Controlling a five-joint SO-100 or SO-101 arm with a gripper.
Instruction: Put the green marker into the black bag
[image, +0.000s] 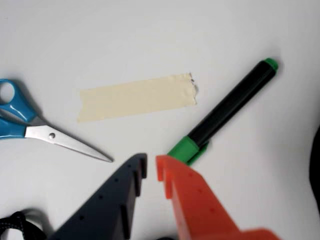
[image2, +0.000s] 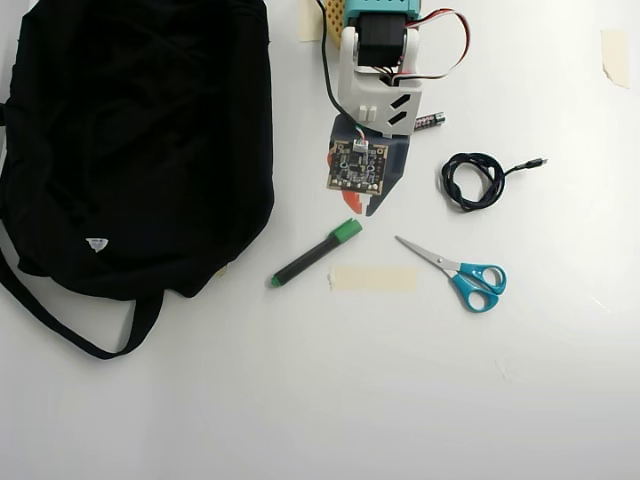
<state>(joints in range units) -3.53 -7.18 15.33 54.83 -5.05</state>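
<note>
The green marker (image2: 315, 253) lies flat on the white table, its green cap (image2: 346, 231) pointing toward the arm. In the wrist view the marker (image: 230, 107) runs diagonally, and its cap (image: 184, 148) sits just beside the orange finger (image: 195, 200), outside the jaws. My gripper (image: 151, 167) hovers well above and short of the cap. Its dark blue and orange jaws are nearly together with only a narrow gap and hold nothing. It also shows in the overhead view (image2: 365, 208). The black bag (image2: 130, 140) lies at the left of the overhead view, close to the marker's far end.
A strip of beige tape (image2: 372, 278) and blue-handled scissors (image2: 455, 272) lie right of the marker in the overhead view. A coiled black cable (image2: 472, 180) and a small battery (image2: 430, 120) are near the arm base. The bag's strap (image2: 60, 325) trails toward the front.
</note>
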